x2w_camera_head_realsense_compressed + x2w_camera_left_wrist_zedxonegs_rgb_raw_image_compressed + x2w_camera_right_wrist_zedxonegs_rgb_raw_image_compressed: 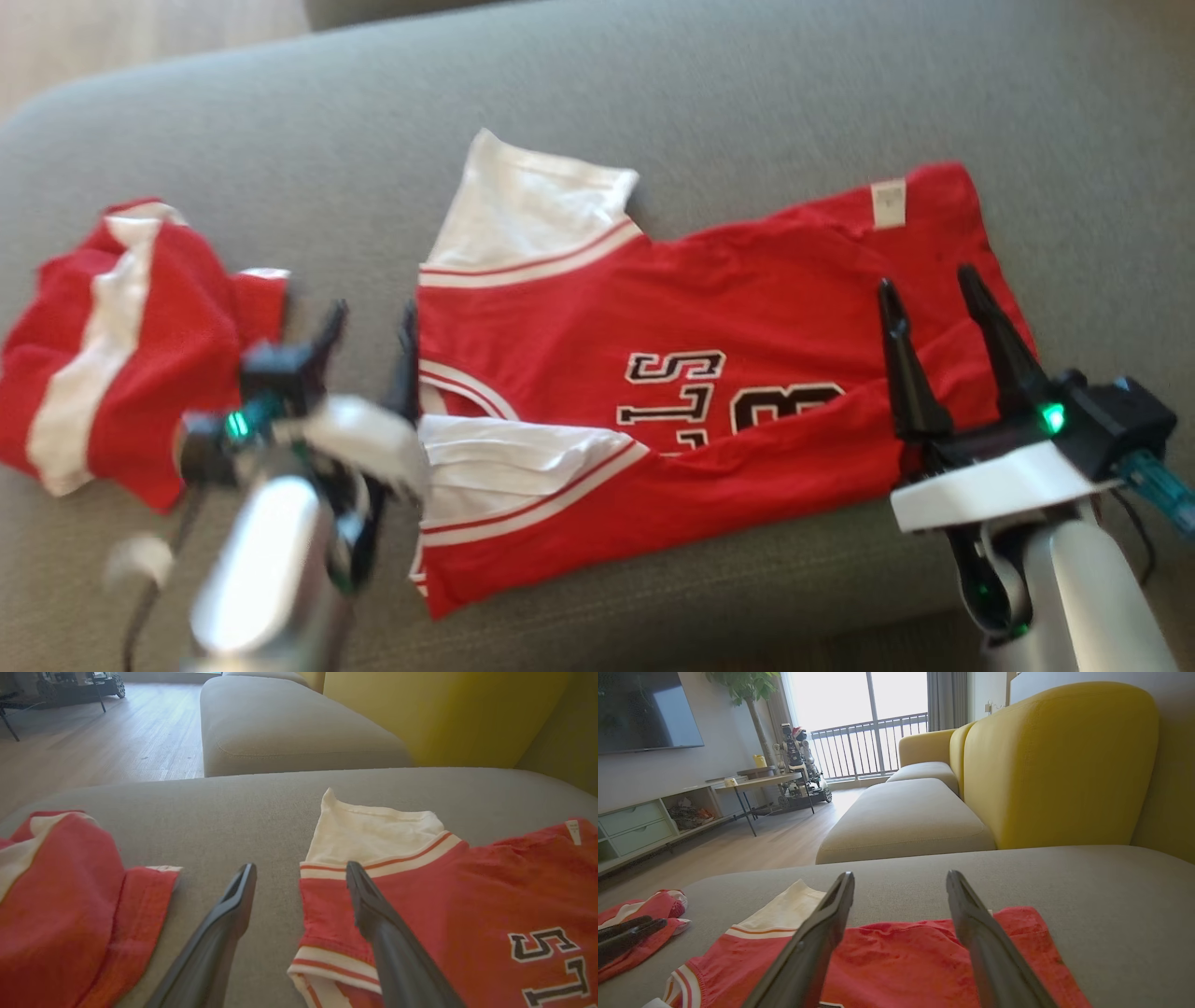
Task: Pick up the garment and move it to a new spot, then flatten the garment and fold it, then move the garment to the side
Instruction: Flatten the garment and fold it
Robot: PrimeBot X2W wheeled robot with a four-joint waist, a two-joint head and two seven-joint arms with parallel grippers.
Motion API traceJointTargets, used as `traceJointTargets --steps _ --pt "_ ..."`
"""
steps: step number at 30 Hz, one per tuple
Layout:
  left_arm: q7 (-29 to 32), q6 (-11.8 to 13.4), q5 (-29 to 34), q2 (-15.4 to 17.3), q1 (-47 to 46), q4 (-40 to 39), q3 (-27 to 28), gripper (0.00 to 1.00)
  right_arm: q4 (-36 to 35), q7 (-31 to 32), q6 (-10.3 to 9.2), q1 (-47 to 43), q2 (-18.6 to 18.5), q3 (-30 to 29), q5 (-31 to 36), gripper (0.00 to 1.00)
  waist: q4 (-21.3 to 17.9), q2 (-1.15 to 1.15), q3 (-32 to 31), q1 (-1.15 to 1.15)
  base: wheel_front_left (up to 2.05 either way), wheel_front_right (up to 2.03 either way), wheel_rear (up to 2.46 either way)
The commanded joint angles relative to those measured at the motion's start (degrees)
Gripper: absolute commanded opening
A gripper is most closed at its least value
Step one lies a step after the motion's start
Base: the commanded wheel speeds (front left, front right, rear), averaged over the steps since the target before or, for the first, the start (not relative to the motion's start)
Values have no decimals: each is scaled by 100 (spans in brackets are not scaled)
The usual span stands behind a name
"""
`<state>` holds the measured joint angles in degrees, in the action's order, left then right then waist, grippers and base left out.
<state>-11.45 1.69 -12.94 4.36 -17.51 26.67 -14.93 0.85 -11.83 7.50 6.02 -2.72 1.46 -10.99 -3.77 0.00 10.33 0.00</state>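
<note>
1. At the far left of the sofa (653, 84) we see a crumpled red-and-white pile (121, 345), well apart from the work. We would leave it alone.
2. Our left gripper (372, 313) stands wide and holds nothing. In its wrist view one finger (236, 900) is over bare sofa and the other over the left edge of the jersey (672, 308), just near of the far sleeve (532, 210).
3. The jersey lies mid-sofa, neck end left and hem end right, mostly flat. Its near long edge is turned over onto the lettering, with the near sleeve (504, 467) lying there too, so we judge the fold begun but not finished.
4. We expect it to handle as light, limp knit, with no stiffness and nothing to break. Lifted at one point it will sag and bunch. Dragged, it may cling to the sofa's weave and wrinkle.
5. The best hold, we judge, is at the two ends of one edge at once, pinching both layers together. The striped trim by the sleeves looks thicker and should slip less than plain cloth.
6. Our right gripper (924, 280) is wide too, and empty, with its fingers over the jersey's right part, near of the label (888, 203). The tips do not touch the cloth.
</note>
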Motion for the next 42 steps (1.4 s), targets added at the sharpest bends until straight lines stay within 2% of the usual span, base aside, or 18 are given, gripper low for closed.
traceJointTargets --steps 1,8,17,27,29,30,36,42 --pt "-2 -50 47 172 -451 -108 164 100 -239 -3 -1 205 -17 179 37 100 -274 0 341 0 0 0 0" --pt "381 -279 276 528 -1825 851 42 100 -418 -73 -1 368 -16 476 -45 100 -787 0 986 0 0 0 0" --pt "618 -496 498 970 -3219 2109 -105 100 -361 -234 -1 420 -16 612 -284 100 -1328 0 1304 0 0 0 0" --pt "568 -649 593 1163 -3716 2909 -306 100 -309 -304 -1 448 -16 515 -378 100 -1472 0 1365 0 0 0 0" --pt "507 -687 590 1165 -3779 3050 -350 4 -300 -309 -1 460 -16 489 -369 100 -1468 0 1373 0 0 0 0" --pt "447 -706 557 1149 -3806 3097 -347 0 -296 -310 -1 463 -16 473 -362 100 -1459 0 1375 0 0 0 0" --pt "-70 -747 442 1029 -3852 3135 -358 0 -231 -315 -1 497 -16 252 -316 100 -1247 0 1340 0 0 0 0" --pt "-343 -712 118 703 -3343 2385 -153 0 -41 -19 -1 838 -16 170 271 100 -846 0 1172 0 0 0 0"
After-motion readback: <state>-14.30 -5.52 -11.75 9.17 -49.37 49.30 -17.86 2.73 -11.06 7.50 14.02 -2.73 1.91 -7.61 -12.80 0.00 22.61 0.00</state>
